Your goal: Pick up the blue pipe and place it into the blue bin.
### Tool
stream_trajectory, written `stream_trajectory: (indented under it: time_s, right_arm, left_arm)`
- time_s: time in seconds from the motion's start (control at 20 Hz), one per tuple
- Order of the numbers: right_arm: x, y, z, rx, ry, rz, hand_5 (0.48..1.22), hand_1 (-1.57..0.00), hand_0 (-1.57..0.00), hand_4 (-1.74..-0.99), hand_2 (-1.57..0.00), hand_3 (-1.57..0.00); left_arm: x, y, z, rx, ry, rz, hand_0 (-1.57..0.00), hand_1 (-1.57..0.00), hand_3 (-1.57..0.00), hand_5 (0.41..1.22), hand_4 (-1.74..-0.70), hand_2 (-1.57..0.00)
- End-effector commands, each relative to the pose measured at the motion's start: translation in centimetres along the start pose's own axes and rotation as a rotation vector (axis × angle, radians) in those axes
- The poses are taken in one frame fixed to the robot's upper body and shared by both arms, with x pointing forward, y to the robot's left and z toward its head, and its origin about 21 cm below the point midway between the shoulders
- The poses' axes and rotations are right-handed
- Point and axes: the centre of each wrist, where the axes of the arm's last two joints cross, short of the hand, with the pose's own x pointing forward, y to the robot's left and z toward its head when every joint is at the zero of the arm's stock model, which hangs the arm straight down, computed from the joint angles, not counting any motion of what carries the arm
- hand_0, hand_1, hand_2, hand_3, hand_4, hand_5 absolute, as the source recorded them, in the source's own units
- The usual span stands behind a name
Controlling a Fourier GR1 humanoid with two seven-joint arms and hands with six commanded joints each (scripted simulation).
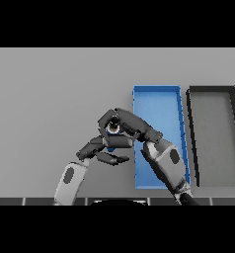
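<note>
Just left of the blue bin (157,106), above the grey table (50,99), the right hand (124,123) has its fingers curled round a small object whose pale round end faces the camera; a sliver of blue shows beneath it, so this is most likely the blue pipe (111,147), gripped and lifted or about to be lifted, though most of it is hidden by the fingers. The left hand (102,150) sits close below and beside it, fingers loosely extended and holding nothing that I can make out. To do this step well, I judge the right hand should keep its grip firm, rise enough for the pipe to clear the bin's near wall, then travel to the right until the pipe is over the blue floor, well inside the rim, before releasing low so it does not bounce out. The left hand would do best to stay out of the path. The bin is long and narrow, so aligning the pipe with its length should help. Counted: one pipe, one blue bin, one dark bin (213,138) to its right, two hands.
</note>
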Motion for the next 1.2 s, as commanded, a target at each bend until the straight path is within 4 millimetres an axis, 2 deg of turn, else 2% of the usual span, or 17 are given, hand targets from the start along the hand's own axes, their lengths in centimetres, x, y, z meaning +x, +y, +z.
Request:
stream_trajectory:
  time_s: [0.0,0.1,0.25,0.35,0.45,0.6,0.65,0.8,0.95,1.15]
  right_arm:
    - [1.1,-1.0,-0.3,0.007,-0.015,-0.004,1.221,-1.57,-1.57,-1.741,-1.57,-1.57]
    - [3.8,-2.5,-0.8,0.018,-0.089,-0.008,1.221,-1.57,-1.57,-1.741,-1.57,-1.57]
    - [7.4,-5.5,-0.9,-0.16,-0.143,0.067,1.221,-1.57,-1.57,-1.741,-1.57,-1.57]
    - [8.7,-7.7,-0.7,-0.257,-0.124,0.101,1.221,-1.57,-1.57,-1.741,-1.57,-1.57]
    - [8.4,-9.9,0.0,-0.346,-0.089,0.097,1.221,-1.57,-1.57,-1.741,-1.57,-1.57]
    - [7.1,-13.1,2.3,-0.477,-0.006,0.127,1.221,-1.57,-1.57,-1.741,-1.57,-1.57]
    - [6.6,-13.7,3.0,-0.495,0.017,0.138,1.221,-1.57,-1.57,-1.741,-1.57,-1.57]
    - [3.5,-15.1,6.1,-0.581,0.101,0.087,1.221,-1.57,-1.57,-1.741,-1.57,-1.57]
    - [0.5,-14.9,8.7,-0.638,0.195,0.054,1.221,-1.57,-1.57,-1.741,-1.57,-1.57]
    - [-3.6,-13.1,12.5,-0.712,0.332,-0.005,1.221,-1.57,-1.57,-1.741,-1.57,-1.57]
  left_arm:
    - [0.2,-0.2,-0.3,-0.005,0.0,0.003,-0.01,-0.01,0.0,0.445,-0.91,-0.01]
    - [-0.2,-0.3,-0.1,-0.009,0.006,0.008,0.0,0.0,0.0,0.437,-0.91,0.0]
    - [0.1,-0.3,0.0,0.001,0.026,0.005,0.0,0.0,0.0,0.432,-0.9,0.0]
    - [0.1,0.2,0.0,0.004,0.031,-0.011,0.0,0.0,0.0,0.428,-0.89,0.0]
    - [0.0,0.5,0.1,0.003,0.024,-0.001,0.0,0.0,0.0,0.421,-0.89,0.0]
    - [0.0,0.0,0.1,-0.003,0.014,-0.007,0.0,0.0,0.0,0.411,-0.88,0.0]
    - [-0.1,0.3,0.3,0.002,0.018,-0.019,0.0,0.0,0.0,0.412,-0.88,0.0]
    - [0.0,0.4,0.7,0.006,0.005,-0.025,0.0,0.0,0.0,0.418,-0.87,0.0]
    - [0.0,0.6,0.5,0.003,0.014,-0.027,0.0,0.0,0.0,0.42,-0.87,0.0]
    - [-0.3,0.0,0.9,0.006,0.022,-0.003,0.0,0.0,0.0,0.423,-0.88,0.0]
